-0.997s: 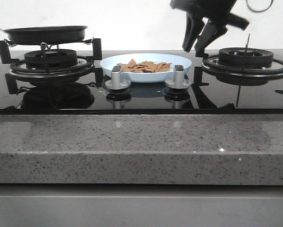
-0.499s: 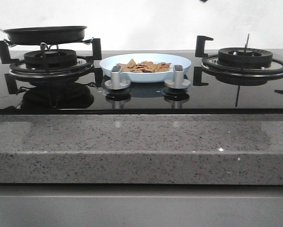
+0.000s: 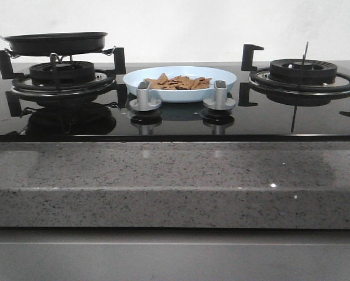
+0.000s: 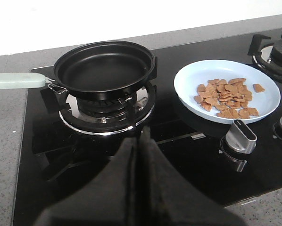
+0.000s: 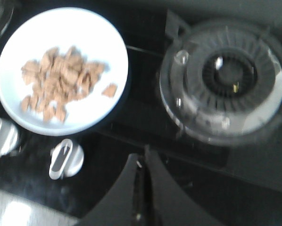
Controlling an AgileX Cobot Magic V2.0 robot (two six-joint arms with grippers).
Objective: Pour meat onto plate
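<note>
**Meat on the plate, pan back on its burner**

Between the two burners, at the middle of the hob, the plate [image 3: 181, 82] holds the meat [image 3: 178, 82] in a loose heap, one piece lying a little apart towards the rim. The pan [image 4: 104, 69] sits level on the left burner [image 3: 62, 75], looking bare inside, so the pour seems done; what remains is likely just to draw both arms clear without brushing anything.

Seen from its wrist camera, the left gripper [image 4: 140, 141] has its fingers pressed together and holds nothing, hanging above the hob's front edge near the left burner. The right gripper [image 5: 145, 162] is likewise closed and empty, above the hob between the plate and the right burner [image 5: 226, 77].

Two knobs [image 3: 146, 96] stand just in front of the plate, and the pan's pale handle [image 4: 18, 80] sticks out past the hob's left edge; any low sweep could catch these.
</note>
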